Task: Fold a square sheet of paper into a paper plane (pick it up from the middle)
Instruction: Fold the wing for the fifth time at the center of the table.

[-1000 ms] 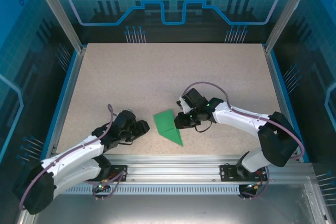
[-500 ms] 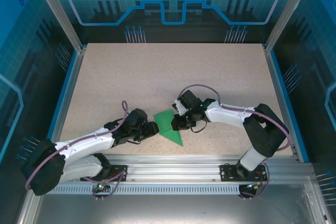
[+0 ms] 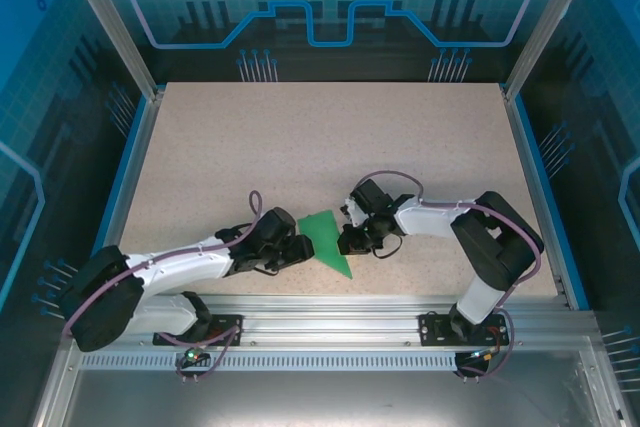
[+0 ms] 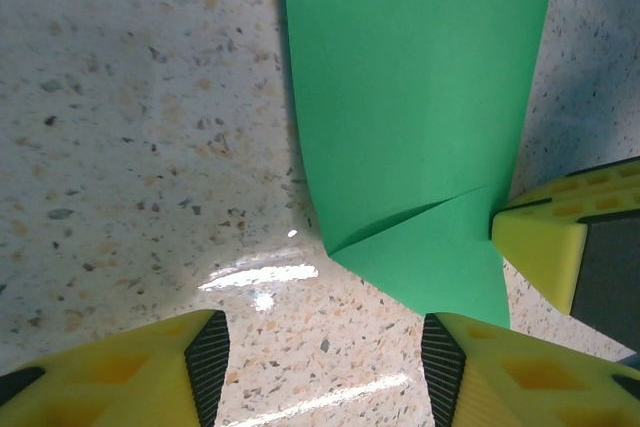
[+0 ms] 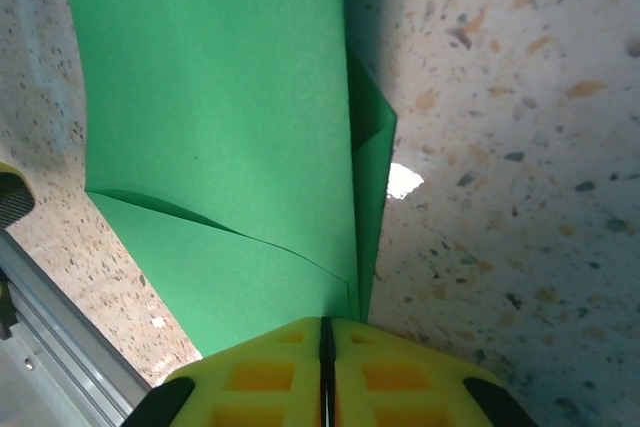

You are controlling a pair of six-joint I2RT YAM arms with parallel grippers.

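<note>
The square sheet of paper (image 3: 326, 235) is bright green and folded into a narrow pointed shape, lying near the table's front edge between both arms. In the right wrist view the paper (image 5: 220, 127) shows a diagonal crease and a raised flap along its right side. My right gripper (image 3: 348, 241) (image 5: 322, 325) is shut at the paper's folded right edge, with the layers running in under its tips. My left gripper (image 3: 300, 247) (image 4: 325, 367) stands open on the table at the paper's left edge. Its right fingertip (image 4: 445, 367) touches the paper's (image 4: 420, 97) lower corner, and nothing lies between the jaws.
The speckled table (image 3: 300, 147) stretches away behind the paper. An aluminium rail (image 3: 330, 307) (image 5: 50, 317) runs along the front edge just below the paper's tip. Blue frame walls (image 3: 125, 177) bound the sides. The right gripper's yellow finger (image 4: 545, 247) pokes into the left wrist view.
My left gripper has slid right up to the paper's left edge. My right gripper has closed fully and shifted down and slightly nearer. The paper has shifted slightly right.
</note>
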